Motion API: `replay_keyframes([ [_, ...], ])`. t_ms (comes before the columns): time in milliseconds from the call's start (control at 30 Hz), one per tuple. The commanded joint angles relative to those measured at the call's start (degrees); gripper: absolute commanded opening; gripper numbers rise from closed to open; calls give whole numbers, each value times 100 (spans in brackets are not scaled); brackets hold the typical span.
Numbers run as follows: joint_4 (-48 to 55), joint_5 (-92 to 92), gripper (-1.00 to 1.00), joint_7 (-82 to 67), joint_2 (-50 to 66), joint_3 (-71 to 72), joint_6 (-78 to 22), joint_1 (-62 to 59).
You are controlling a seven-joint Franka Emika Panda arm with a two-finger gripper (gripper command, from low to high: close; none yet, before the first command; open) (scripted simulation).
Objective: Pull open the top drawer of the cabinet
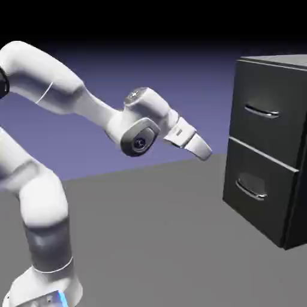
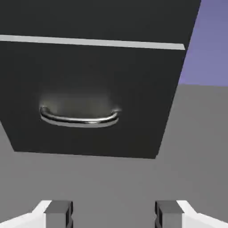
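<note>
The cabinet (image 1: 270,150) is a tall dark grey box at the exterior view's right. The top drawer (image 1: 267,102) is closed flush, with a curved silver handle (image 1: 262,112). My gripper (image 1: 205,152) hangs in the air left of the cabinet, well apart from it, at about the height of the seam between the drawers and pointing down-right. In the hand view the gripper (image 2: 113,216) is open, its grey fingertips (image 2: 58,213) wide apart with nothing between them. That view faces the lower drawer's handle (image 2: 80,118); only a strip of the top drawer (image 2: 89,18) shows above the light seam.
The lower drawer (image 1: 258,186) is closed too, with the same silver handle (image 1: 250,190). The grey table (image 1: 150,240) runs between the arm's base and the cabinet's foot. The blue-violet backdrop lies behind.
</note>
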Motion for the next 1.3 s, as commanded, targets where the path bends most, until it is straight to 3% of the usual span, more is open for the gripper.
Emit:
replay_keyframes([
  [0,71,-250,0,-241,119,151,-53,-121],
  [1267,2776,-9718,0,-9367,4637,5872,-2082,-4725],
])
